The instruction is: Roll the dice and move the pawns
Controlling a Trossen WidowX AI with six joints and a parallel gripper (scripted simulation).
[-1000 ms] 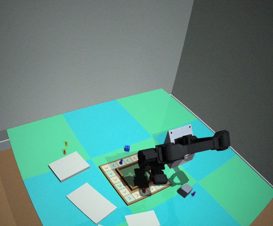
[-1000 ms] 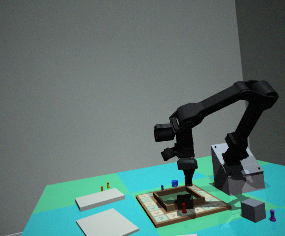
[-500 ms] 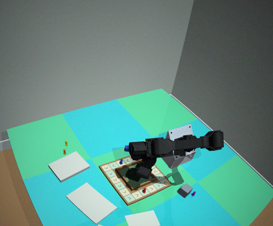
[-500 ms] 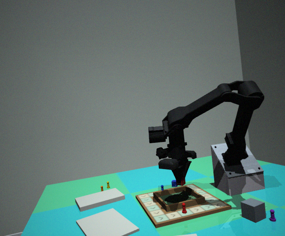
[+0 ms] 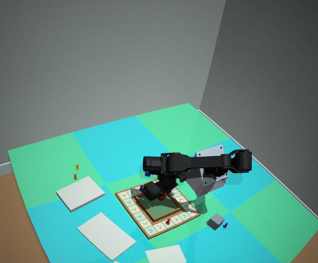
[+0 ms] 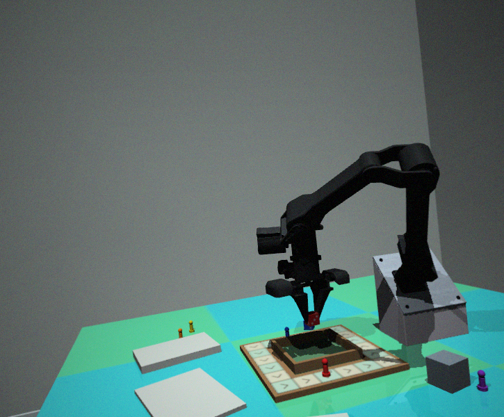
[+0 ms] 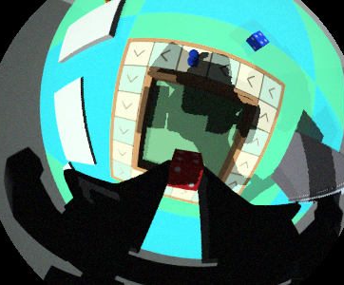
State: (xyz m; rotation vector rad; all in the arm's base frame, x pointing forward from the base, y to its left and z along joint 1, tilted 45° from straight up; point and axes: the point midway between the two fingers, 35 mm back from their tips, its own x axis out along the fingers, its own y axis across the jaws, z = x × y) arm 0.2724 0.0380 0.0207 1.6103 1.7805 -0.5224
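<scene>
My gripper (image 5: 161,195) (image 6: 313,314) (image 7: 185,167) is shut on the red die (image 5: 162,196) (image 6: 313,318) (image 7: 186,168) and holds it a little above the rim of the tray (image 5: 153,218) (image 6: 315,361), over the middle. The tray sits in the middle of the arrow board (image 5: 150,232) (image 6: 288,390) (image 7: 126,104). The red pawn (image 5: 168,221) (image 6: 325,367) stands on the board's front row. The blue pawn (image 5: 141,188) (image 6: 287,331) (image 7: 194,55) stands on the far row. The blue die (image 5: 146,173) (image 7: 258,40) lies on the mat behind the board.
White slabs (image 5: 80,193) (image 5: 105,235) (image 5: 165,254) lie left of and in front of the board. A grey cube (image 5: 215,221) (image 6: 447,370) and a purple pawn (image 5: 225,225) (image 6: 481,379) stand to the right. Yellow (image 5: 76,166) and orange (image 5: 75,176) pawns stand far left. The grey robot base (image 6: 418,309) is behind.
</scene>
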